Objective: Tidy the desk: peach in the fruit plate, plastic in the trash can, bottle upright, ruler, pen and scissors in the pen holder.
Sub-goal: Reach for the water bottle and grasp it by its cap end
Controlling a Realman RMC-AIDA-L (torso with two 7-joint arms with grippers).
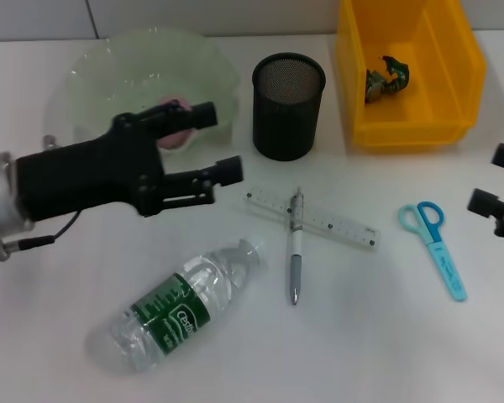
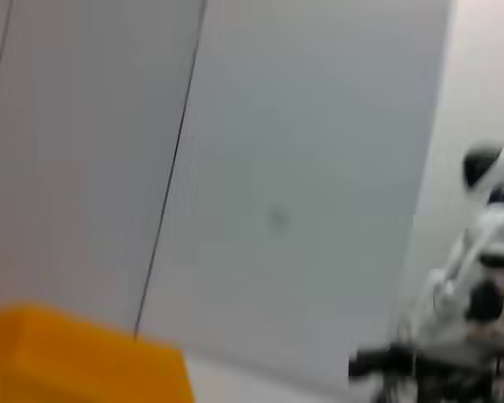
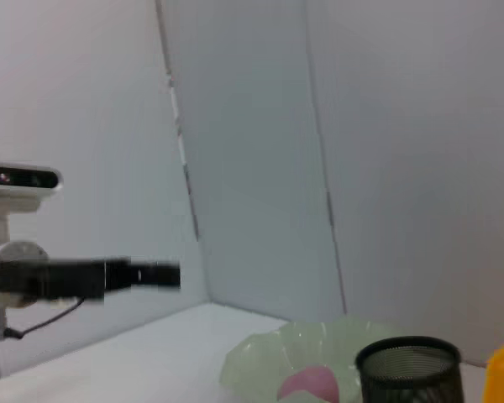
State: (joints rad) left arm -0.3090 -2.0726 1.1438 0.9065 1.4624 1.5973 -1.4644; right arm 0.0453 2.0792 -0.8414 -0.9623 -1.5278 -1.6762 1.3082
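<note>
The pink peach [image 1: 178, 130] lies in the pale green fruit plate [image 1: 92, 75] at the back left; both show in the right wrist view too, peach [image 3: 309, 386], plate [image 3: 252, 363]. My left gripper [image 1: 218, 141] is open and empty, raised over the plate's front edge. A clear water bottle [image 1: 181, 306] with a green label lies on its side at the front. A pen [image 1: 295, 248] lies across a clear ruler [image 1: 311, 220]. Blue scissors [image 1: 434, 237] lie right of them. The black mesh pen holder [image 1: 288, 105] stands empty. Crumpled plastic [image 1: 386, 77] lies in the yellow bin [image 1: 353, 84]. My right gripper [image 1: 497, 180] is open at the right edge.
The white desk ends at a grey wall behind the plate, holder and bin. The yellow bin also shows in the left wrist view [image 2: 76, 361]. The pen holder shows in the right wrist view [image 3: 407, 369].
</note>
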